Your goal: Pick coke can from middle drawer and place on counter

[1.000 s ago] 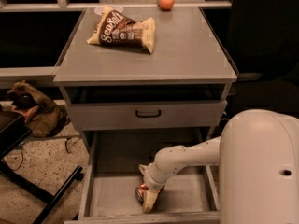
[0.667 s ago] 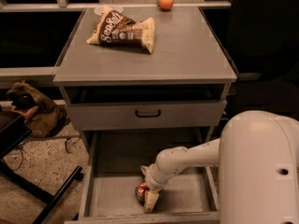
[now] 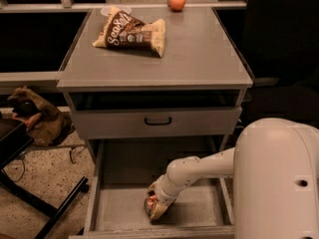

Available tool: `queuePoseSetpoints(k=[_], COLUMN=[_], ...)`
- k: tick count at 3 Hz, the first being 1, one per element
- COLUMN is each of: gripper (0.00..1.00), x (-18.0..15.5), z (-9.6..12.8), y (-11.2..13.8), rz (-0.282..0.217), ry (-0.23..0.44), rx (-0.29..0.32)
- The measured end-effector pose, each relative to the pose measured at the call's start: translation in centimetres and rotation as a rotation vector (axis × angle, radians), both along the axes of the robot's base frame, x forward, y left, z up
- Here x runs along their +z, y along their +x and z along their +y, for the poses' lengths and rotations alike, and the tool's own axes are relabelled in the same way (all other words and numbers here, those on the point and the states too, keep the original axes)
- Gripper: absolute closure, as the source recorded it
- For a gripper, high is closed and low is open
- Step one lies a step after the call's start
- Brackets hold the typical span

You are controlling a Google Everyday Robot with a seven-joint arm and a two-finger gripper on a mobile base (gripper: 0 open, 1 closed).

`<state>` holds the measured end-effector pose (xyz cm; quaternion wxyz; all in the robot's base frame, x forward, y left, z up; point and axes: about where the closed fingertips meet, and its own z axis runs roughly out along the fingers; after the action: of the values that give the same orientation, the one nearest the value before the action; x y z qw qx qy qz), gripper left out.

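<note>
Though the end effector sits upon the can in the drawer, its closure cannot be told; probably light, thin-walled and slippery, the can suits a mid-body grasp.

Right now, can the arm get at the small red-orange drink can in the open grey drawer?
Probably yes: the tool sits right at the small red-orange drink can inside the pulled-out grey drawer, with nothing between them.
</note>
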<state>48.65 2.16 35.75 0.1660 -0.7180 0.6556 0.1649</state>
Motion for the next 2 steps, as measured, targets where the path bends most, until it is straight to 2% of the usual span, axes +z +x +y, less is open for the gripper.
queuePoseSetpoints(k=[1,2], gripper=[0.65,0.88], x=[0.0,1.6], z=[0.0,-0.2], y=[0.0,0.5], rz=[0.000,0.021], ry=[0.000,0.070], rx=[0.000,-0.011])
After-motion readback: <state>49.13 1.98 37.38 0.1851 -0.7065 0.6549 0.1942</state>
